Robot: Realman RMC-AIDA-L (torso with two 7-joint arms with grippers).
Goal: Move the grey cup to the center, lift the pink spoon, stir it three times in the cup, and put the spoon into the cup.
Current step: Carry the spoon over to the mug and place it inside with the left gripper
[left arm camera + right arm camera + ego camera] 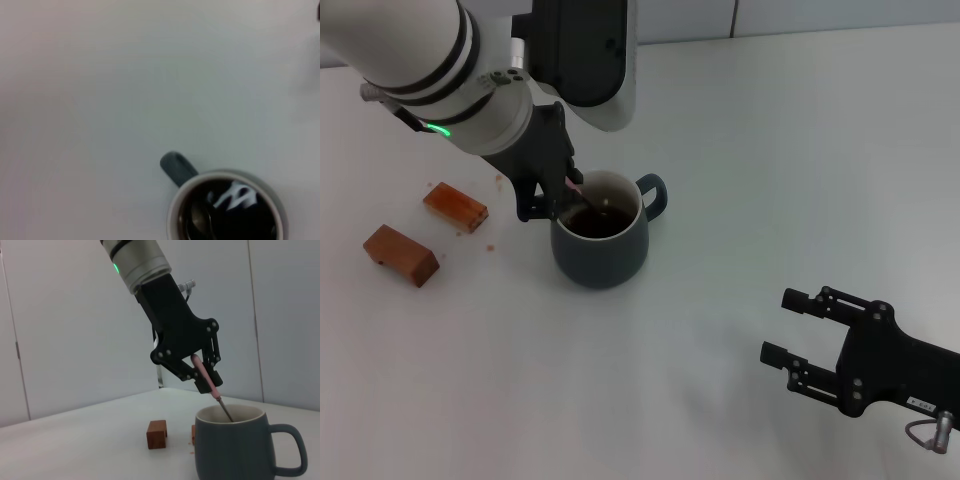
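The grey cup (602, 240) stands on the white table left of middle, its handle toward the far right, dark liquid inside. It also shows in the left wrist view (225, 207) and the right wrist view (235, 447). My left gripper (560, 190) hovers at the cup's left rim and is shut on the pink spoon (574, 186). The spoon (206, 375) slants down, its metal neck and bowl inside the cup, the bowl dipped in the liquid (200, 220). My right gripper (798, 330) rests open and empty at the near right.
Two brown rectangular blocks (455, 205) (400, 254) lie left of the cup, with small crumbs beside them. Both blocks show in the right wrist view (156, 433). A wall runs along the table's far edge.
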